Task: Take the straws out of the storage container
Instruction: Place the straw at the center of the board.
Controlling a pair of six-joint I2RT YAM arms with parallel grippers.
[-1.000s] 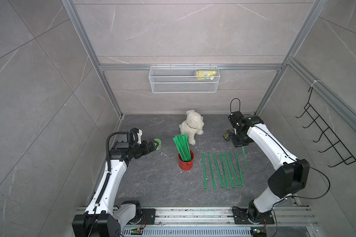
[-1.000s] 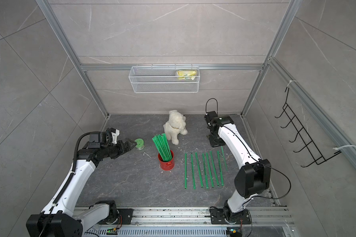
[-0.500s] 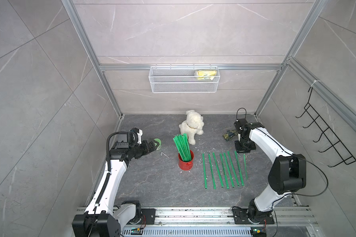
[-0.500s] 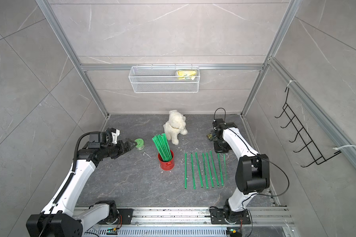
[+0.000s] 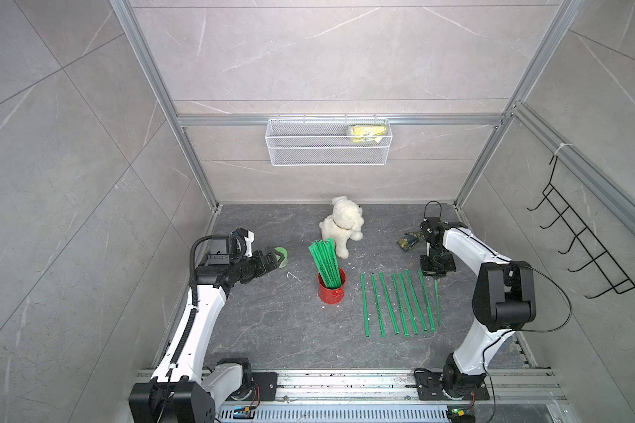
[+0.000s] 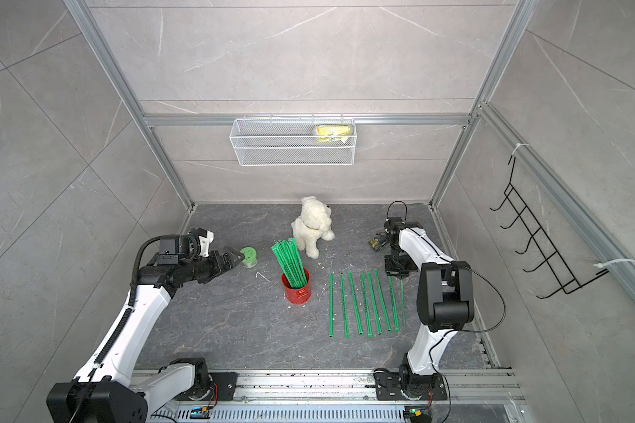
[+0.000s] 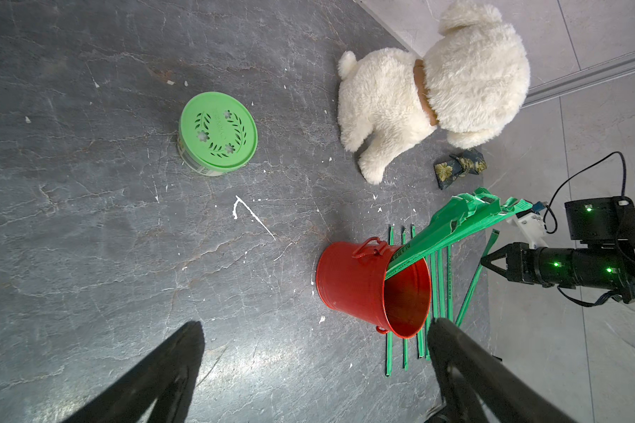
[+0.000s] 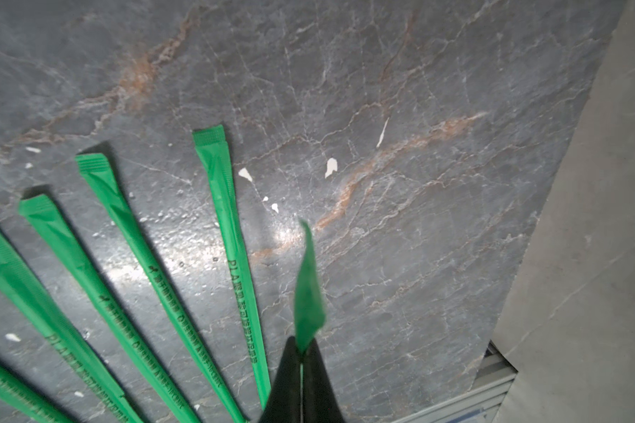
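Observation:
The red storage container stands mid-floor with a bundle of green straws leaning out of it. Several more straws lie in a row to its right. My right gripper is at the row's far right end, low over the floor, shut on one straw near its far end. My left gripper hovers open and empty left of the container, beside the green-lidded jar.
A green-lidded jar sits just past the left fingertips. A white plush dog stands behind the container. A small patterned pouch lies at the back right. A wire basket hangs on the back wall.
The right gripper has moved rightward and toward the front, down to the row's right end, carrying its straw. The left arm has stayed still.

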